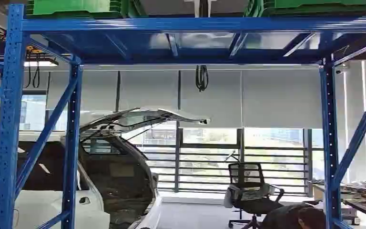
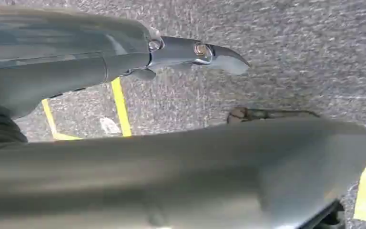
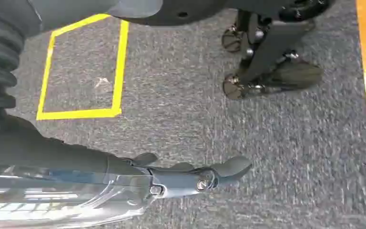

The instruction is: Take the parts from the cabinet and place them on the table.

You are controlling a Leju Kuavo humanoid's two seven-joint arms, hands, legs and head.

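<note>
A blue steel cabinet rack (image 1: 9, 119) frames the head view, its upper shelf (image 1: 195, 28) crossing the top. Green crates (image 1: 71, 7) stand on that shelf, and another green crate (image 1: 314, 5) is at the left; what they contain is hidden. A cluttered table (image 1: 362, 200) shows at the lower right edge. My left hand (image 2: 124, 62) hangs over grey carpet with its fingers (image 2: 205, 51) stretched out and nothing in them. My right hand (image 3: 171, 179) also hangs above the carpet, fingers (image 3: 224, 169) extended and holding nothing.
Behind the rack stands a white car (image 1: 114, 167) with its tailgate raised. A black office chair (image 1: 250, 191) is on the floor beyond, with a person (image 1: 295, 217) bent low near it. Yellow tape lines (image 3: 81, 113) mark the carpet.
</note>
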